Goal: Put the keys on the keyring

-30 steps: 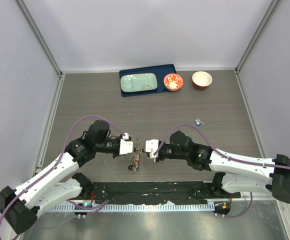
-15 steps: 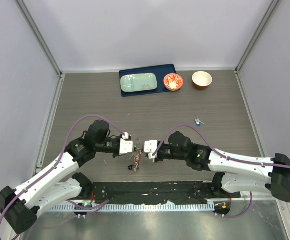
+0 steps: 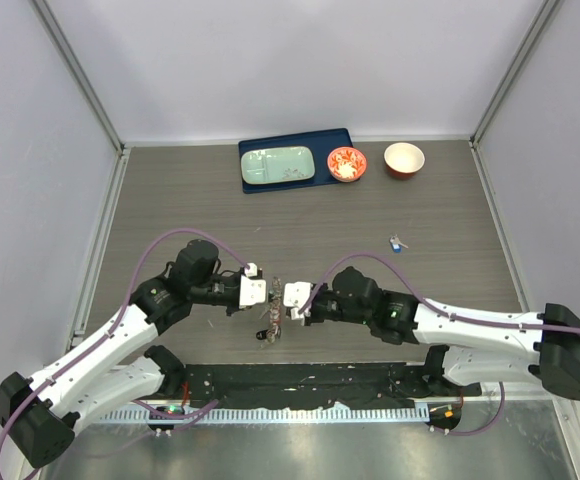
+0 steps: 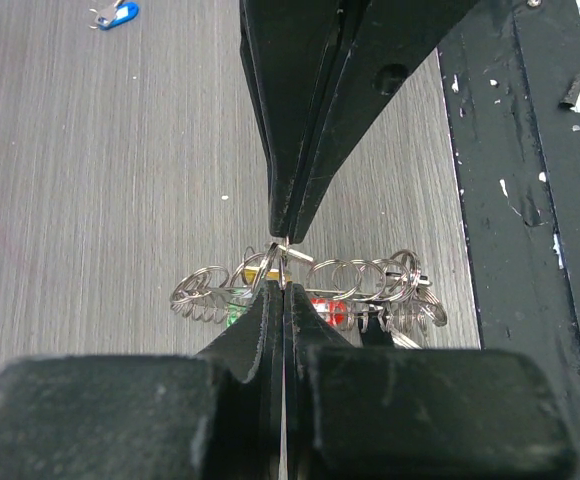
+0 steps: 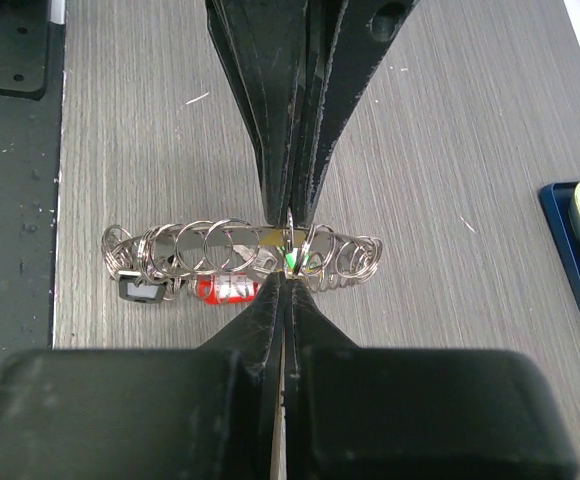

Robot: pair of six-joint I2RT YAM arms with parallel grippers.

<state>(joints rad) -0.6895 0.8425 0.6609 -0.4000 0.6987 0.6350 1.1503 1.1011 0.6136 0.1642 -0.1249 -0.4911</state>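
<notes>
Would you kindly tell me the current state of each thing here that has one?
left gripper: shut on the keyring's rim.
right gripper: shut, tip at the opposite rim.
keyring: on edge between the grippers, carrying keys.
blue key: lying loose, apart from the ring.

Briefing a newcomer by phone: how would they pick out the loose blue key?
On the grey table, look between the plain bowl at the far edge and the right arm. The blue key lies there alone on bare wood, tiny and blue-headed, well clear of the key bunch between the arms' tips.
</notes>
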